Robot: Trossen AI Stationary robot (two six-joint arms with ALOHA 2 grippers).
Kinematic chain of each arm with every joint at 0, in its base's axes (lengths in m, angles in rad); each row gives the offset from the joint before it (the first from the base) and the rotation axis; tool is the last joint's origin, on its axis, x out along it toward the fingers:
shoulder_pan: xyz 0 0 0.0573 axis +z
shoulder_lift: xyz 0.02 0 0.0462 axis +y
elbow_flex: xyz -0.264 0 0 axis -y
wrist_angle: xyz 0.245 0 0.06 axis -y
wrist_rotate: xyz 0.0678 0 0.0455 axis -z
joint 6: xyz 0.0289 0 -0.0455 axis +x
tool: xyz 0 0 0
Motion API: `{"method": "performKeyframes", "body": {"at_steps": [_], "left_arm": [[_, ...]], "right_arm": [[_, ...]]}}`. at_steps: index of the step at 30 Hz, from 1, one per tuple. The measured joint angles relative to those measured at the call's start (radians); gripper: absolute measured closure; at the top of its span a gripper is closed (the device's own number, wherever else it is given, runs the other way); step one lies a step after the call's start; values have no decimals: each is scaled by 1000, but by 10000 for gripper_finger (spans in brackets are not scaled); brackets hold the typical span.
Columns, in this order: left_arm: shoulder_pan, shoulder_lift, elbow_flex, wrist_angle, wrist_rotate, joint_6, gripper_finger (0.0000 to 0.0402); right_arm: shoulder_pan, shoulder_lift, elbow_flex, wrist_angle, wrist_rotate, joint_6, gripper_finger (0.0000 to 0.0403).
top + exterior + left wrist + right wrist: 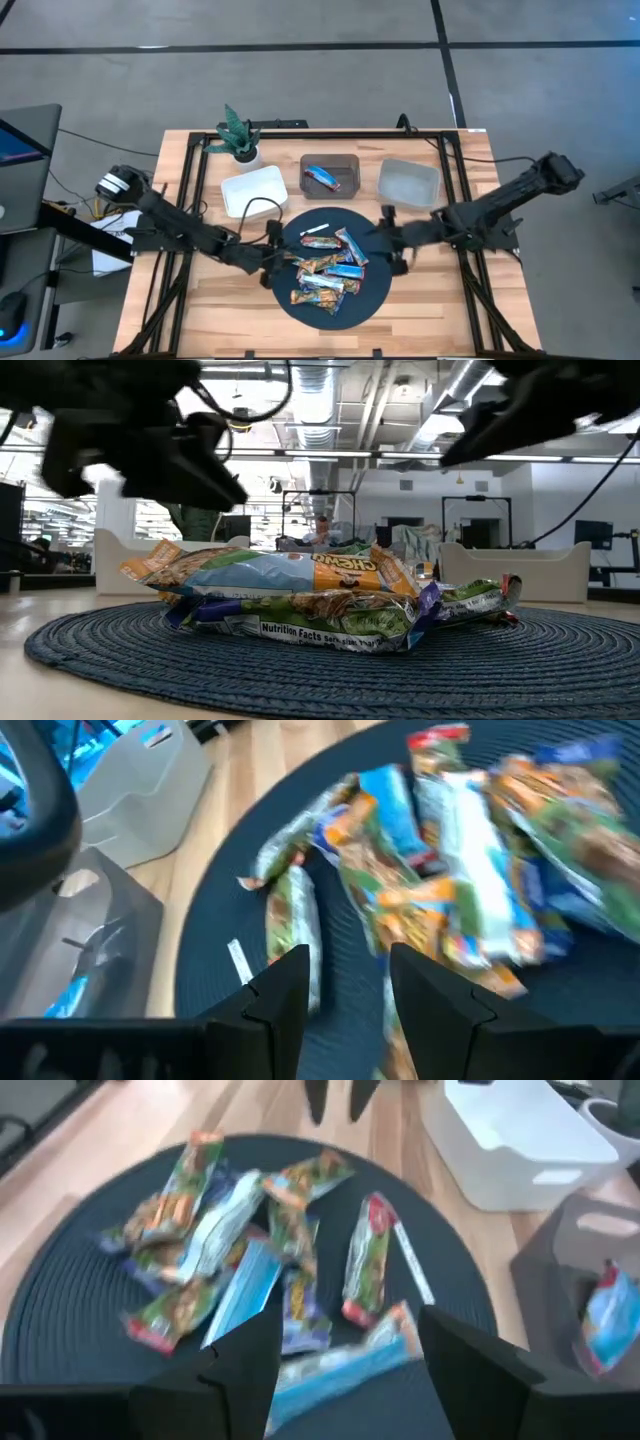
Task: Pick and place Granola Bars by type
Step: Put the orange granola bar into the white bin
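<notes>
Several granola bars [328, 268] in blue, orange and green wrappers lie heaped on a round dark mat [300, 225]. One blue bar [322, 178] lies in the dark grey bin [350, 162]. My left gripper [268, 262] is open at the mat's left edge, well above it, fingers pointing at the heap [440, 870]. My right gripper [386, 246] hovers open over the mat's right edge. In its wrist view a blue bar [340, 1365] lies on the mat below the fingers. A thin white strip [315, 231] lies on the mat's far part.
A white bin [253, 190] stands behind the mat on the left and a clear bin [408, 182] on the right, with the dark grey bin between them. A potted plant [238, 135] stands at the far left. Bare wood lies near the front edge.
</notes>
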Motion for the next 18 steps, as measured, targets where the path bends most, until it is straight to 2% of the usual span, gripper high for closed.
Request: {"method": "performKeyframes", "body": {"at_steps": [4, 8, 14, 18], "left_arm": [[56, 50, 55, -49, 121, -43, 264], [87, 105, 77, -57, 230, -58, 264], [95, 119, 81, -77, 240, -59, 264], [95, 117, 81, -96, 270, -59, 264]], "right_arm": [[112, -36, -52, -2, 96, 81, 177], [189, -38, -66, -5, 130, 143, 178], [260, -3, -66, 10, 206, 174, 178], [263, 29, -66, 10, 224, 217, 178]]}}
